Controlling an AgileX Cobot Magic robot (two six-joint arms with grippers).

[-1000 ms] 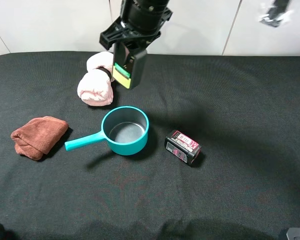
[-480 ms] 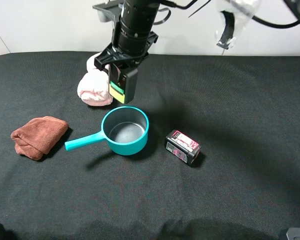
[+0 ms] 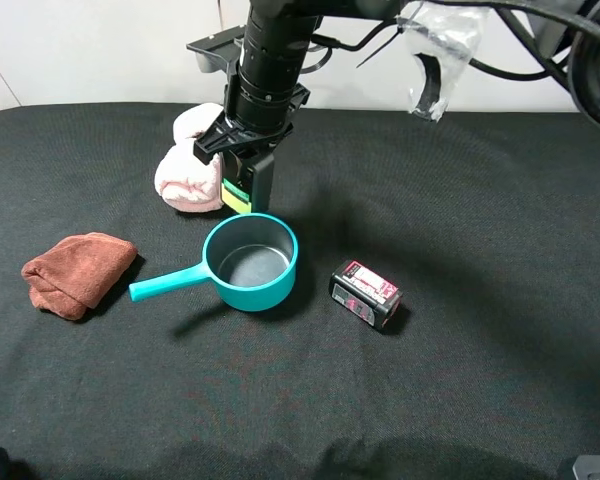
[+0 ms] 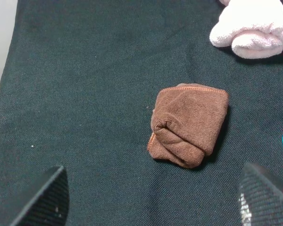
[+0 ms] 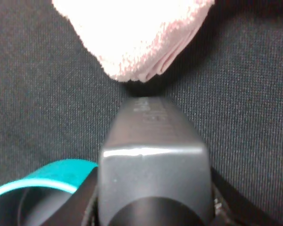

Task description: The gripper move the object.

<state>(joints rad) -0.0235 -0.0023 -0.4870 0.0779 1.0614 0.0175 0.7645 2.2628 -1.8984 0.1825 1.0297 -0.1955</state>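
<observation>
My right gripper (image 3: 246,158), a black claw on a thick black arm, reaches across the middle and is shut on the dark grey pump bottle (image 3: 240,186) with the lime-green label. It holds the bottle upright and low, between the pink towel (image 3: 189,170) and the far rim of the teal pan (image 3: 250,260). I cannot tell if the bottle touches the cloth. In the right wrist view the bottle's dark body (image 5: 153,160) fills the middle, with the pink towel (image 5: 132,33) just beyond it. My left gripper (image 4: 151,207) is open and empty off to the side, facing the brown cloth (image 4: 188,125).
A black-and-pink box (image 3: 366,294) lies right of the pan. The pan's handle (image 3: 165,284) points left toward the brown cloth (image 3: 75,272). A black cloth covers the table (image 3: 500,220). A clear plastic bag (image 3: 435,45) hangs from the arm's cables.
My right gripper has come down and toward the pan with the bottle in it, from above the pink towel to just behind the pan's rim. Nothing else has moved.
</observation>
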